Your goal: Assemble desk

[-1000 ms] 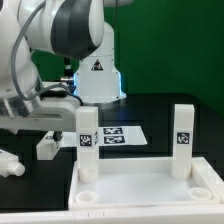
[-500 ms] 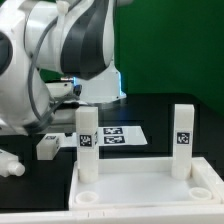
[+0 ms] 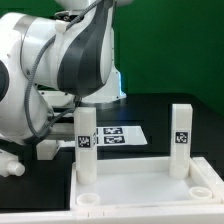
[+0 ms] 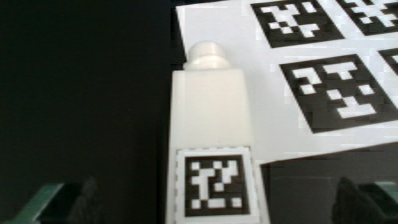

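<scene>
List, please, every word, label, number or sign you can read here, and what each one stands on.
No readable words, brands or numbers in either view.
Coded square tag, no text: upright leg at the exterior view's left.
Coded square tag, no text: upright leg at the exterior view's right.
Coded square tag, no text: loose leg, wrist view.
Several coded tags, no text: marker board.

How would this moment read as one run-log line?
gripper open over loose leg | two upright legs in tabletop | loose leg beside marker board
</scene>
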You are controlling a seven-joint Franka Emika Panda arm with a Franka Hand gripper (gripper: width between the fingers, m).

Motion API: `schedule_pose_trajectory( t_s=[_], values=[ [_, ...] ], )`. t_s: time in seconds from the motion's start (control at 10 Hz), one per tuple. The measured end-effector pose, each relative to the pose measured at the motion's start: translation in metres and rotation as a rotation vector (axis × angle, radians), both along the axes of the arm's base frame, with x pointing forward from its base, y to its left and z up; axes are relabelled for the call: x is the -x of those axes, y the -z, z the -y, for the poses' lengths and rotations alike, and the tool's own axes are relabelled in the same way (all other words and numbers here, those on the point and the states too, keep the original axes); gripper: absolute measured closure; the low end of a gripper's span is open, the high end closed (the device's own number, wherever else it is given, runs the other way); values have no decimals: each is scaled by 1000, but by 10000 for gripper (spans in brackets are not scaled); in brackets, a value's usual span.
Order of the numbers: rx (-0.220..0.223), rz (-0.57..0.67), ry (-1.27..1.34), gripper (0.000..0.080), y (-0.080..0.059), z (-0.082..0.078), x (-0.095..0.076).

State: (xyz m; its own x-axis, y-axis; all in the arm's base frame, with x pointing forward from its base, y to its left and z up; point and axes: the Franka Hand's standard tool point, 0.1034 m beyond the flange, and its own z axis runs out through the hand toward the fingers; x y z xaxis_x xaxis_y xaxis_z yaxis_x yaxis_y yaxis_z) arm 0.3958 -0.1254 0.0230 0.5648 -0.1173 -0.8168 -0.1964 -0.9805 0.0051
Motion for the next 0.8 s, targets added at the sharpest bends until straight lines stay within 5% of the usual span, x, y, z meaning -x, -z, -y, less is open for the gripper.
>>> schedule_pose_trajectory(
  t_s=[0.8],
  values=[
    [7,-86,48,154,9,8,11]
  ],
)
